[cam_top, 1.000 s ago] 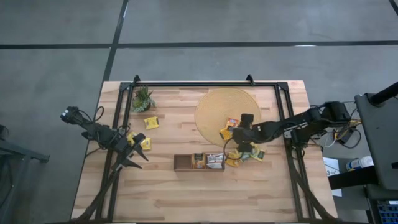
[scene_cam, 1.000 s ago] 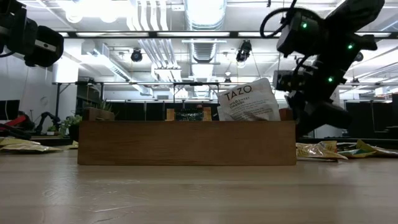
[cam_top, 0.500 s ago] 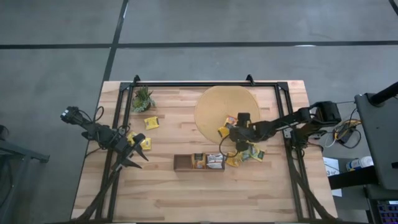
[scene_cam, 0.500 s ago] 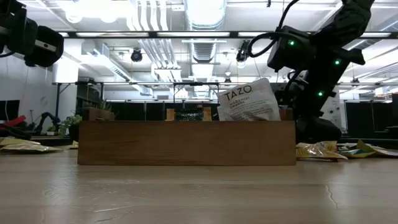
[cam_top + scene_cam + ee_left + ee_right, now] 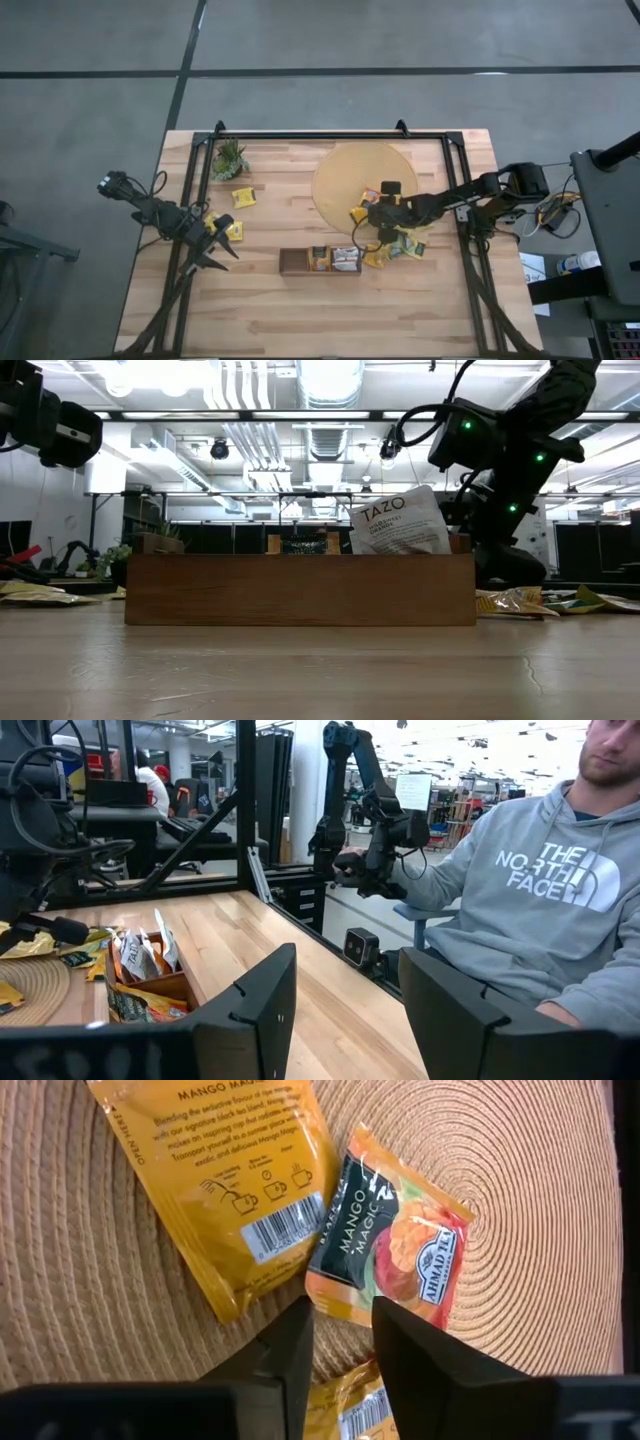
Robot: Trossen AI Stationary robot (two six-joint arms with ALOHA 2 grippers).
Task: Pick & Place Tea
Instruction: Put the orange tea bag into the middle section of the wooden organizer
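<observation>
Right gripper (image 5: 362,223) has slid from the mat's near-right rim leftward, onto the sachets at the mat's near edge, and its fingers (image 5: 283,1355) have drawn in; they now stand a narrow gap apart, edge of the orange mango sachet (image 5: 390,1252) right at that gap. Can't confirm a pinch from the wrist view: paper sits at the finger tips, not clearly between them. Call it closing, not yet clamped.

Step in hand: grasp phase of 1 pick, target the orange sachet on the round mat (image 5: 340,172). A bigger yellow sachet (image 5: 225,1178) lies just beside it, overlapping its corner; another yellow one shows under the fingers.

Rest of the tea: loose pile (image 5: 395,247) off the mat's near edge, 1 sachet (image 5: 242,197) near the plant (image 5: 230,158), a few by the left gripper (image 5: 218,248). Tray (image 5: 295,262) already holds several, 1 white sachet (image 5: 400,522) upright at its right end.

Left gripper parked over the table's left edge, jaws apart, holding nothing.

Next move, my read: finish the close, lift straight, check only 1 sachet comes up, then carry left and toward the table's near edge, to the tray. Risk: thin paper slips out, or the yellow neighbour drags along.
</observation>
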